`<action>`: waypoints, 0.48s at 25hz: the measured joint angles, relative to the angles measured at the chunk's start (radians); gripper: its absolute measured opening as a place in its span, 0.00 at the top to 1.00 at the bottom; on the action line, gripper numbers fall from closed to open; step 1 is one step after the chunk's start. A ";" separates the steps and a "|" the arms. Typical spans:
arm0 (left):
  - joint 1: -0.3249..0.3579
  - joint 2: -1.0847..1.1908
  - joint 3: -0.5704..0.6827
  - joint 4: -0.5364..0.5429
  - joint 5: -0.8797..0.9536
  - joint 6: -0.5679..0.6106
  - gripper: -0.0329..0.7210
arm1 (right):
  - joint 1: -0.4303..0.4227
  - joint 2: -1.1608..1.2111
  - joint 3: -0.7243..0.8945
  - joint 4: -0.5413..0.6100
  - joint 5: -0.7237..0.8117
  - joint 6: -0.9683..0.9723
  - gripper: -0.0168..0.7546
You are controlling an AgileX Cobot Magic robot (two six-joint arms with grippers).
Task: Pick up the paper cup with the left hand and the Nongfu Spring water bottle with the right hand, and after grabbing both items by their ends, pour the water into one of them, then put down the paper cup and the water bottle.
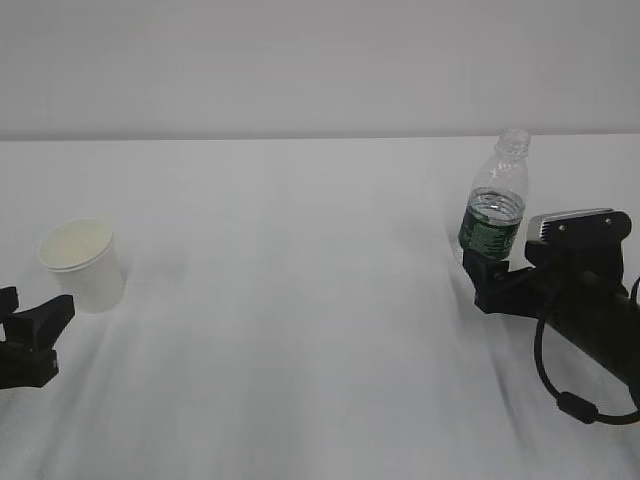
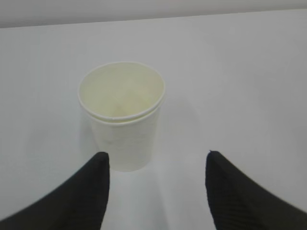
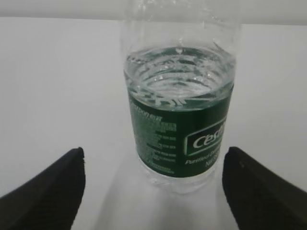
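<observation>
Paper cup and bottle upright on white table; pale wall behind

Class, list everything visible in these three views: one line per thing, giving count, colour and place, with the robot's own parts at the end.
paper cup: one, white, cream inside, upright on the table's left side.
water bottle: one, clear with dark green label, capless, upright on the right, partly filled.
table: one, white, under everything.
left tool: one, black, open, just short of the cup.
right tool: one, black, open, fingers just short of the bottle, not gripping.
</observation>
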 joint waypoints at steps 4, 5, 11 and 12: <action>0.000 0.000 0.000 0.000 0.000 0.000 0.36 | 0.000 0.024 -0.025 0.020 0.000 -0.002 0.10; 0.000 0.000 0.000 0.000 0.000 0.000 0.36 | 0.000 0.029 -0.032 0.027 0.000 -0.002 0.10; 0.000 0.000 0.000 0.000 0.000 0.000 0.36 | 0.000 0.056 -0.093 0.060 0.000 -0.002 0.11; 0.000 0.000 0.000 0.000 0.000 0.000 0.36 | 0.000 0.066 -0.105 0.062 0.000 -0.004 0.11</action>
